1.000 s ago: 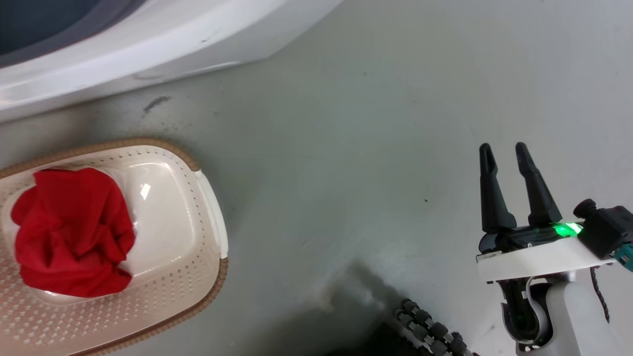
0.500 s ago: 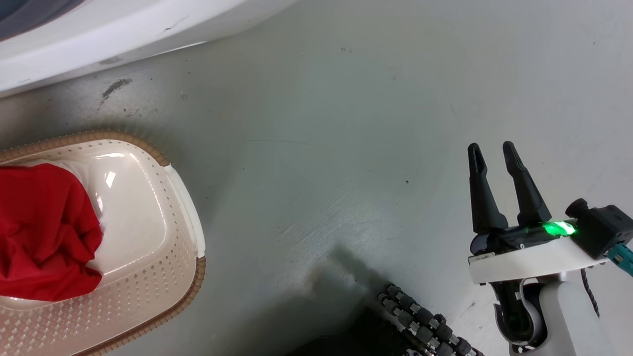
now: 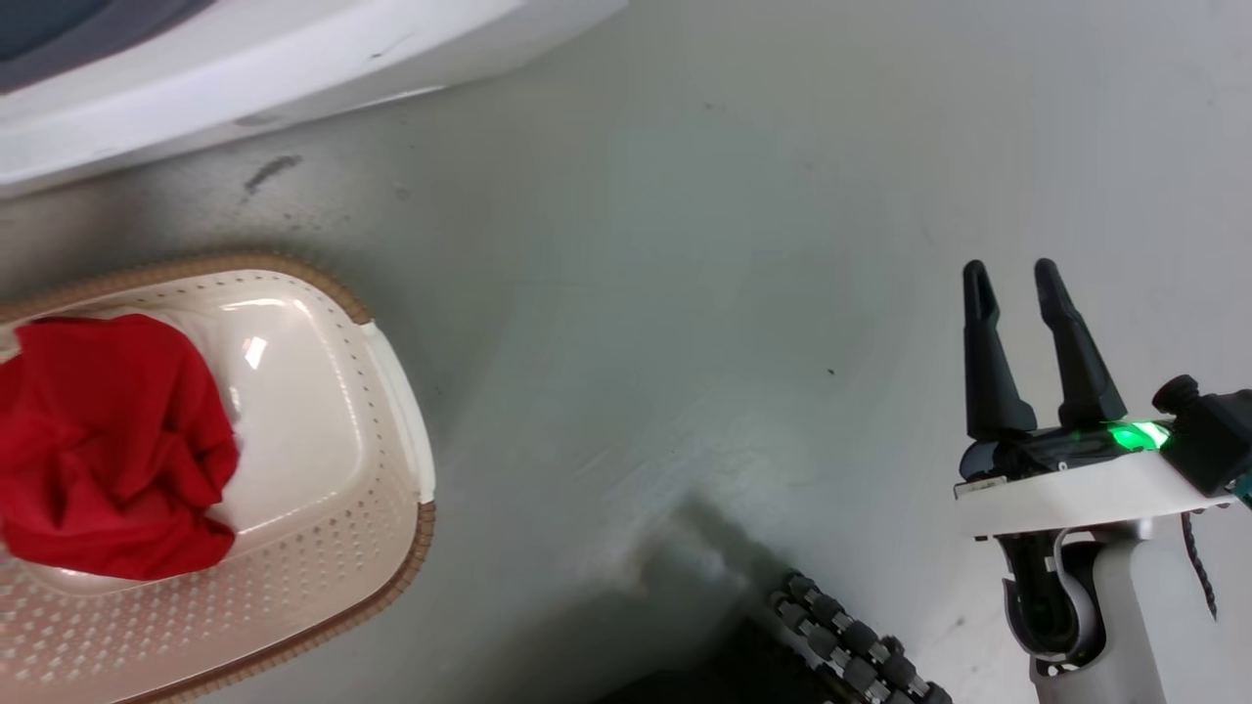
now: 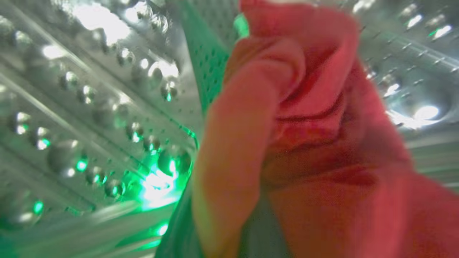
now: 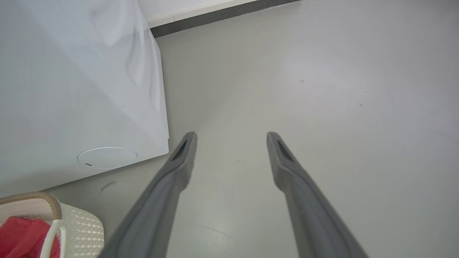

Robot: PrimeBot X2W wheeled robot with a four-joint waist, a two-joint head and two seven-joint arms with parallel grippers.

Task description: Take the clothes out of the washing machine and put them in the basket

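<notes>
Right gripper [image 3: 1010, 279] hangs spread and empty over the floor [image 3: 685, 293]. We judge the task half done: one red garment [image 3: 108, 445] lies in the basket [image 3: 386, 577], which is cut off at the frame edge. A second garment [image 4: 304, 118] sits in the washing machine drum [image 4: 82, 104], blurred and close, and the left gripper grasps it.

A smooth grey floor [image 3: 685, 244] spreads across the scene, catching pale glare. A short dark smudge [image 3: 272, 173] marks it at the far left; a tiny dark speck [image 3: 830, 372] sits further right. Nearer lies a faint scuffed patch [image 3: 675, 460], possibly fine scratches. A dark skirting strip [image 5: 222, 14] runs along the far white wall [image 5: 172, 9]
</notes>
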